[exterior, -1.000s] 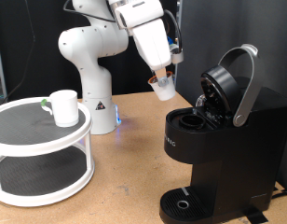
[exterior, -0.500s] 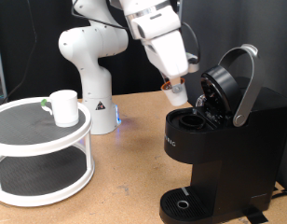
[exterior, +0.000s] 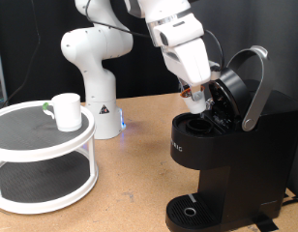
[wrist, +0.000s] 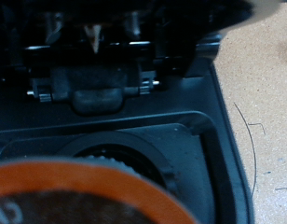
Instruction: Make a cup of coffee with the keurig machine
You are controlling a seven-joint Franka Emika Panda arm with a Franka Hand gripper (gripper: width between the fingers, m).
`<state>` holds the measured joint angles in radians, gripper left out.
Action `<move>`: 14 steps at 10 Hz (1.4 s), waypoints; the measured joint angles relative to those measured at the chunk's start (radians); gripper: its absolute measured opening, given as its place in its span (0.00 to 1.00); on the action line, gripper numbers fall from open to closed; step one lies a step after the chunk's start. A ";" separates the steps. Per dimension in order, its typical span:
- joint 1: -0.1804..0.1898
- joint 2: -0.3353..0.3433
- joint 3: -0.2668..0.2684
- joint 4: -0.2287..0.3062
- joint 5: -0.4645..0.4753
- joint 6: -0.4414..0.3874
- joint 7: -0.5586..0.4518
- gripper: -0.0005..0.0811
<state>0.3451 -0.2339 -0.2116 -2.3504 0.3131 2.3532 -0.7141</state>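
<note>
The fingers (exterior: 196, 98), clamped on the pod (exterior: 195, 102), should centre it squarely over the keurig (exterior: 226, 159) chamber.

Machine (exterior: 226, 164): black, with a silver-grey handle band (exterior: 256, 92) and small white front lettering. Cup (exterior: 64, 110): plain white with a small green mark. Pod (wrist: 83, 198): orange rim, dark brown top. Bench (exterior: 130, 184): speckled tan. Rack (exterior: 43, 159): white, with dark shelves.
</note>
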 joint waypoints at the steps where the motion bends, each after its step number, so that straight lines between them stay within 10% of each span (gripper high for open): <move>1: 0.000 0.001 0.012 -0.016 -0.013 0.024 0.017 0.53; 7: 0.000 0.039 0.048 -0.057 -0.055 0.134 0.092 0.53; 14: -0.001 0.140 0.054 0.020 -0.121 0.066 0.136 0.53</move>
<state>0.3436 -0.0941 -0.1574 -2.3308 0.1918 2.4193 -0.5778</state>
